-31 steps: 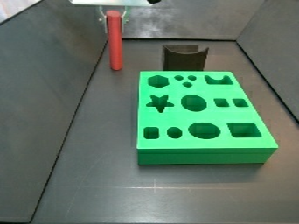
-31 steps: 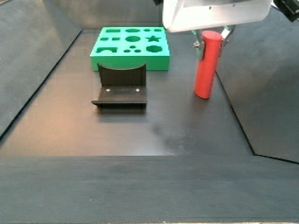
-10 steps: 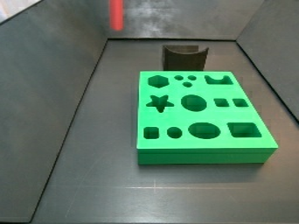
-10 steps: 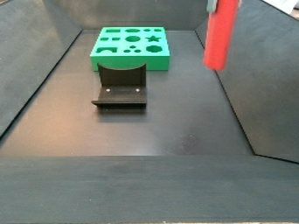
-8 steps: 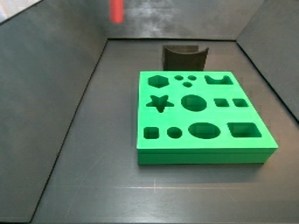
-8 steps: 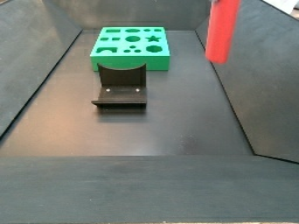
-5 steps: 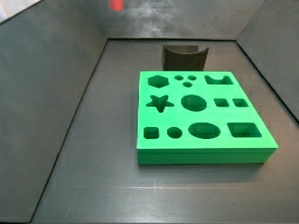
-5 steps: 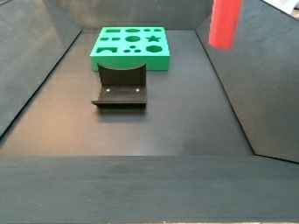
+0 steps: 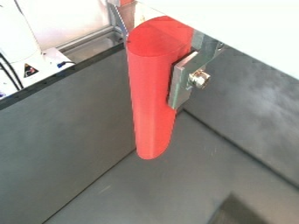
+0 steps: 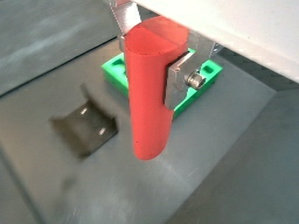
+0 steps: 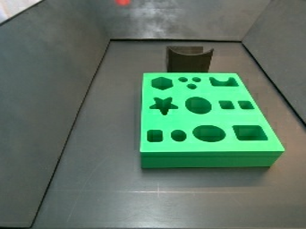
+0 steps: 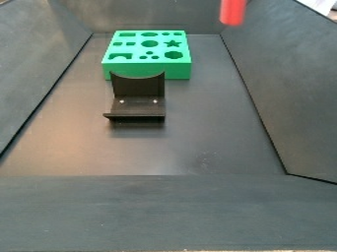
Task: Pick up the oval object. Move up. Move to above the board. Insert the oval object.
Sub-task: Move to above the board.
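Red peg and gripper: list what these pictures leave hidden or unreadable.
- Oval object: both side views cut it at the top edge; only its lower tip shows.
- Gripper: out of frame in both side views; in both wrist views the peg hides its far finger.
- Board: mostly behind the peg in a wrist view.
- Fixture: the board hides its base in a side view.

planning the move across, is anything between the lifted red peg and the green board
Nothing visible blocks it. The gripper holds the oval object upright, high above the floor. The board lies open-topped below and off to one side; the fixture sits low on the floor.
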### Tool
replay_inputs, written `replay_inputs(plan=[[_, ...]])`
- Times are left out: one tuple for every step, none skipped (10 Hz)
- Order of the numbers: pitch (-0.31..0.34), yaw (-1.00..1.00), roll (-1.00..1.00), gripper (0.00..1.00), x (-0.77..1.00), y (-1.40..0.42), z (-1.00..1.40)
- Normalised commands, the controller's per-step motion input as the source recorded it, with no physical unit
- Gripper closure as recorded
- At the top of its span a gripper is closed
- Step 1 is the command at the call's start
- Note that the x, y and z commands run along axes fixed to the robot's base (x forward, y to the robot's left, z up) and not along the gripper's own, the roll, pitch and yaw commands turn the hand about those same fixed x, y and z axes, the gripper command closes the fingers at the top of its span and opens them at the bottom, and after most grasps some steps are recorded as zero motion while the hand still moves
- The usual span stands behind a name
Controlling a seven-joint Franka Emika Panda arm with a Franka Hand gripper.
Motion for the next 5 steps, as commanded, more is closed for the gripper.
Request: replay_inputs(plan=[[-0.005,-0.19,-0.04,1.0,0.29,-1.0,0.09],[0.014,-0.09,-0.04,1.0,0.29,-1.0,0.09],[0.041,-0.04,-0.02,1.0,0.3,-1.0,0.09],[0.058,-0.01,-0.02,1.0,0.31,-1.0,0.09],[0.079,-0.01,-0.01,1.0,0.33,-1.0,0.09]])
